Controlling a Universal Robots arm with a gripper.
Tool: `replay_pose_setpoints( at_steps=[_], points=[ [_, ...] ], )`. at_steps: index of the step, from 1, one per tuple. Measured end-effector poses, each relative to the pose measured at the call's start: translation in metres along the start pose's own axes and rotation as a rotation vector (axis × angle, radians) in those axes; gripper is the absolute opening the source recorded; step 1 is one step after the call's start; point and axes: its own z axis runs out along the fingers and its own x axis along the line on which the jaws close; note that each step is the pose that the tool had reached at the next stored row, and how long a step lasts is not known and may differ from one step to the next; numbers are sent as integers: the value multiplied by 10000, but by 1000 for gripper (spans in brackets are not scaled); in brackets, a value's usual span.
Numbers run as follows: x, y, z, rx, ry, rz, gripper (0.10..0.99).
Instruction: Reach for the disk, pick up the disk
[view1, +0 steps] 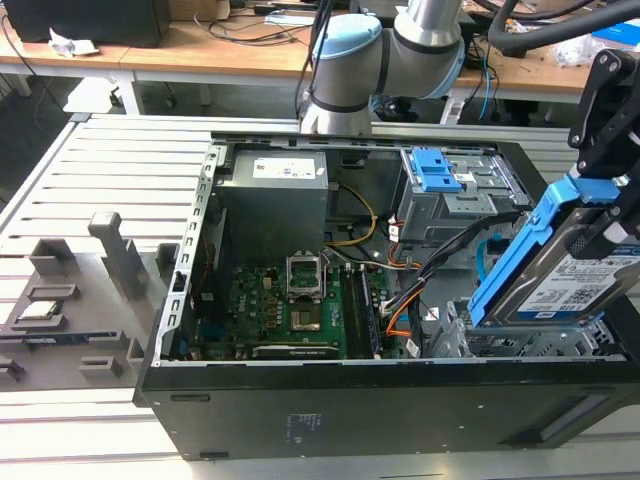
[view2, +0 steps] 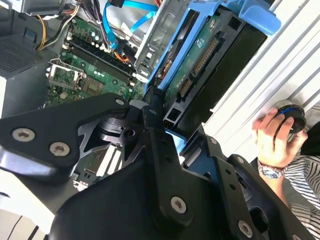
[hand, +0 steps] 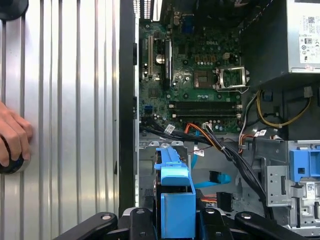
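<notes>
While tilted above the case, disk (view1: 575, 270) clamped in pincer (view1: 612, 195).

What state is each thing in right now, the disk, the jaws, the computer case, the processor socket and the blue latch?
disk: tilted, raised above the drive bay, held in its blue frame.
gripper: jaws shut on the disk's blue frame.
computer case: lying on its side, side panel off, inside exposed.
processor socket: cover open, no cooler on it.
blue latch: seated on the upper drive cage.
hand: resting on a round black knob.
</notes>
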Motion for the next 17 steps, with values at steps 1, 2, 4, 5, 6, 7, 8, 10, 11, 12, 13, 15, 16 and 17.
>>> replay_pose_setpoints(
  at_steps=[1,2,4,5,6,7,8,10,11,12,13,15,16,17],
  points=[
    [-32,-2,22,-1,1,-11,369],
    [-58,-2,35,-1,4,-23,369],
    [-80,-16,62,-7,2,-32,369],
    [-85,-23,71,-10,5,-32,369],
    [-92,-35,86,-17,5,-32,369],
    [-99,-39,96,-21,5,-31,369],
    [-109,-44,109,-24,5,-31,369],
    [-132,-46,118,-25,5,-32,369],
    [-136,-47,120,-25,3,-32,369],
    [-137,-47,119,-25,5,-33,369],
    [-138,-47,119,-26,6,-32,369],
    [-139,-47,119,-25,5,-33,369],
    [-140,-46,119,-25,5,-32,369],
    [-140,-46,119,-25,6,-32,369]
  ],
)
